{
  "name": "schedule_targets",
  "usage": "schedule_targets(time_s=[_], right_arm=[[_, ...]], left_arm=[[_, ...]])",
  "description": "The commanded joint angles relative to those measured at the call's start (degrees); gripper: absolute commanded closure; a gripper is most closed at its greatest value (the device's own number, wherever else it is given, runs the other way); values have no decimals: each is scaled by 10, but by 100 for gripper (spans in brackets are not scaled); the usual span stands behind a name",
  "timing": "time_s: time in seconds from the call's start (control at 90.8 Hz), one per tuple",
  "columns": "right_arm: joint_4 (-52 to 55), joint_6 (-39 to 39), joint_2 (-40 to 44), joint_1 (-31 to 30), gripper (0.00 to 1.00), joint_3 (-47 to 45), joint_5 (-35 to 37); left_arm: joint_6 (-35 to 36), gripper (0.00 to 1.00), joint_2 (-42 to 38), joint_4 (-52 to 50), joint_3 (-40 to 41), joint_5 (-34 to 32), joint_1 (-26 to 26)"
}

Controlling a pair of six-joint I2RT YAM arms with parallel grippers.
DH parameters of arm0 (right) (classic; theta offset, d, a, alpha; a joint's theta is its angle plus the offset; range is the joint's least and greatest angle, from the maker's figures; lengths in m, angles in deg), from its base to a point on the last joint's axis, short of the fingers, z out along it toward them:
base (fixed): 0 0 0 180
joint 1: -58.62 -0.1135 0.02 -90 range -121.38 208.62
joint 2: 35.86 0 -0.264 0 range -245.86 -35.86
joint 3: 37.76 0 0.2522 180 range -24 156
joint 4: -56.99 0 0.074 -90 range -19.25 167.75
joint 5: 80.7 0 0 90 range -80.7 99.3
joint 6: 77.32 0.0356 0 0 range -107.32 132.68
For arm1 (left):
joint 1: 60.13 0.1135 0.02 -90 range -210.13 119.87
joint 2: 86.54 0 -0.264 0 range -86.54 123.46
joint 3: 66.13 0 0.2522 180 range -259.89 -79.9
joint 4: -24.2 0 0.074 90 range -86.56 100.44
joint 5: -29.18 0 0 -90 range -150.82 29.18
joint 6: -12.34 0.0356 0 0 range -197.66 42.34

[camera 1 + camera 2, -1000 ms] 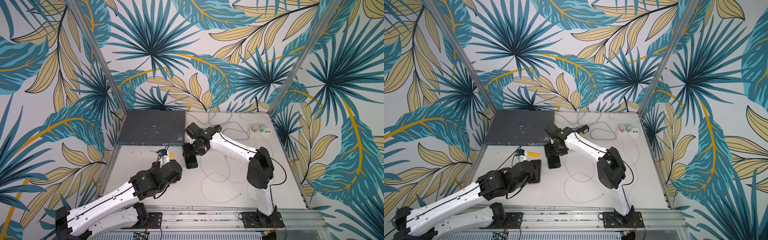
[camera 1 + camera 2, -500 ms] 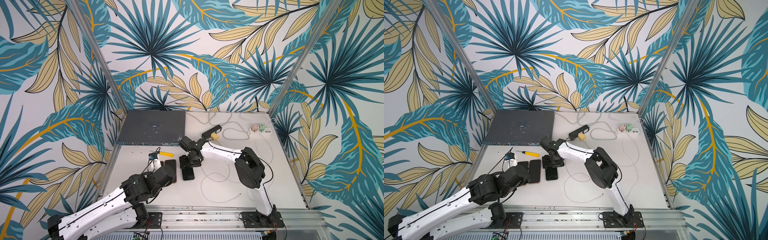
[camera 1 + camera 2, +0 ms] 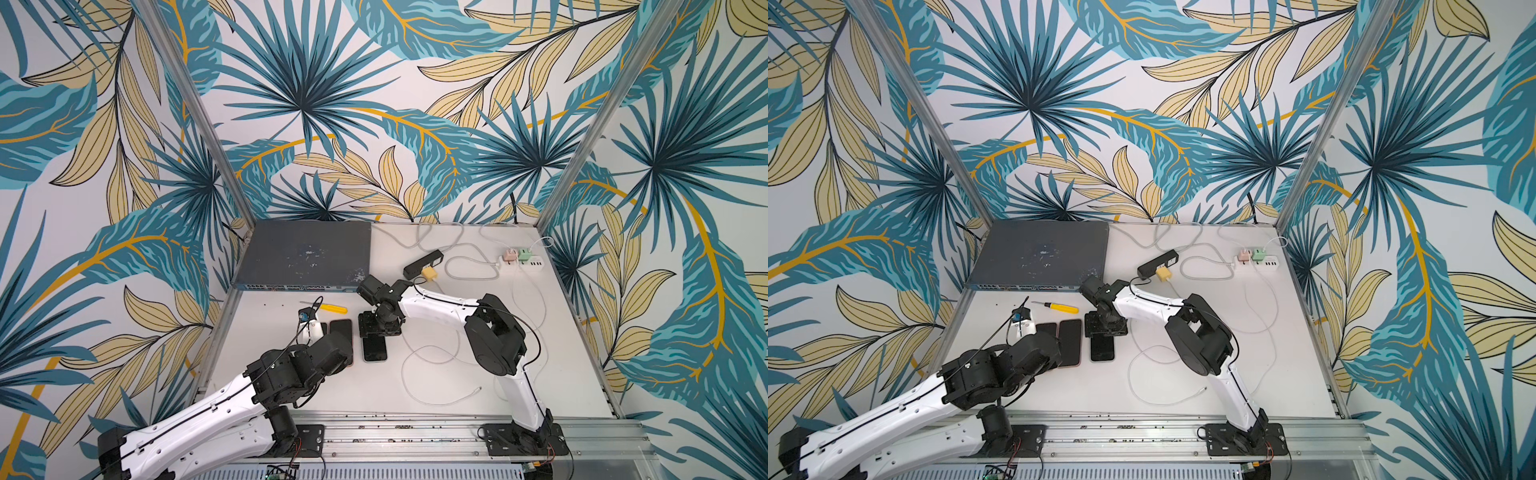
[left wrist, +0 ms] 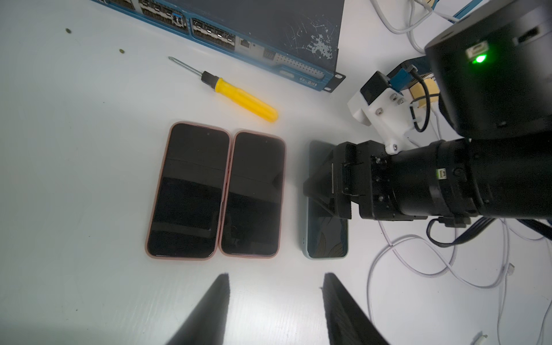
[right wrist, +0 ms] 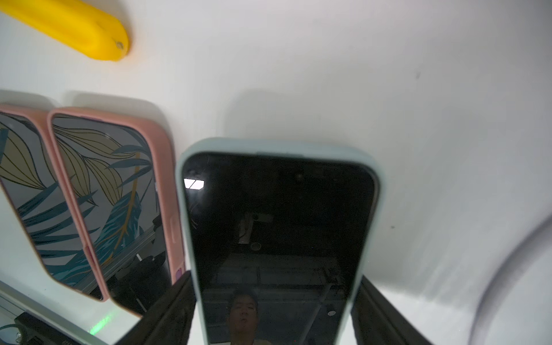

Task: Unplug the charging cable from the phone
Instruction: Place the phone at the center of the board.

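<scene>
Backed the left gripper [image 4: 275, 276] off toward the near edge of the table [image 3: 270, 332] since a second earlier, fingers spread on nothing, uncovering two pink phones [image 4: 188, 191] side by side. Counted three phones: kept the blue-cased phone [image 5: 277, 209] flat on the table just beside that pair, pinched at its sides by the right gripper [image 5: 274, 276]. Found the white cable [image 3: 457, 398] loose nearby, plug end apart from it.

Three phones [image 4: 252, 194], one screwdriver [image 4: 239, 95], one network switch [image 4: 268, 21].

- Phone [image 5: 277, 224] in the right claw [image 5: 273, 280]: glossy glass, matt pale rubbery case.
- Screwdriver [image 4: 239, 95] ahead of that claw: smooth yellow plastic handle, metal shaft.
- Table [image 4: 74, 179] beneath: matt white.
</scene>
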Motion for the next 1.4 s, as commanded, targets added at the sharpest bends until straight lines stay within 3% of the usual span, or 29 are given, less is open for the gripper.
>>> schedule_targets(time_s=[0.0, 0.22, 0.661, 0.892, 1.091, 1.256, 1.388], right_arm=[[-6, 6, -15, -4, 21, 7, -13], [-10, 6, -18, -8, 15, 11, -27], [-40, 15, 7, -9, 16, -23, -51], [-66, 8, 78, 23, 16, -73, -23], [-69, -27, 169, 89, 13, -97, 7], [-79, -82, 252, 173, 1, -124, 55], [-88, -123, 301, 242, 0, -146, 99]], left_arm=[[2, 47, -1, 10, 7, -15, 2], [4, 47, 0, 15, 6, -16, 4], [12, 47, 17, 23, 0, -13, 8], [25, 47, 33, 32, -13, -5, 16], [68, 45, 58, 38, -51, 14, 46], [131, 33, 99, 56, -99, 31, 80], [187, 6, 142, 70, -134, 46, 137]])
